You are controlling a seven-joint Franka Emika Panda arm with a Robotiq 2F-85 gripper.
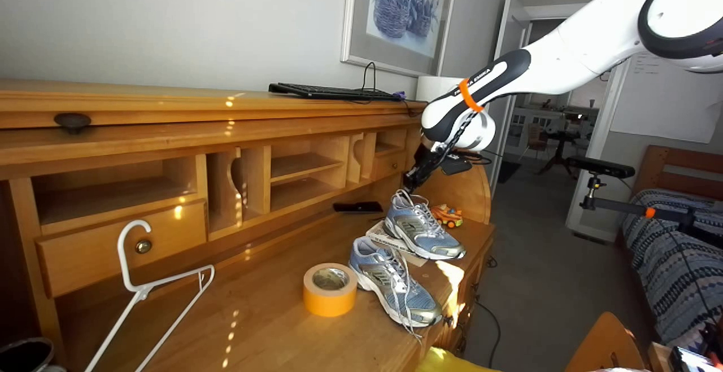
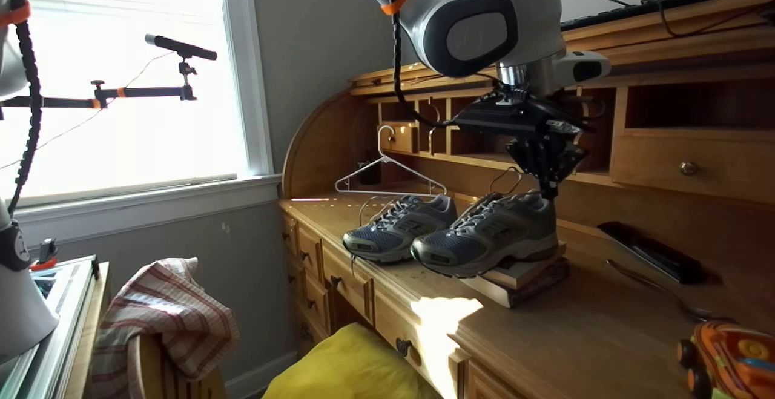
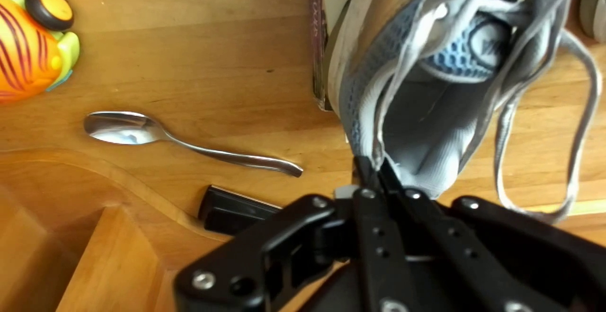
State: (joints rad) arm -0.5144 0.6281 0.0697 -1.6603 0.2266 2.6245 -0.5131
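My gripper is shut on a pale grey lace of a blue-grey running shoe, at the heel side of its opening. Both fingertips sit against the collar, one of them by the inner lining. In both exterior views the gripper points down at the heel of this shoe. The shoe rests on a small stack of books, toe overhanging. Its matching shoe stands beside it on the wooden desk. A loose lace loop hangs out on the far side.
A spoon, a black object and an orange toy car lie near the shoe. Yellow tape and a white hanger are on the desk. Cubbyholes rise behind the gripper.
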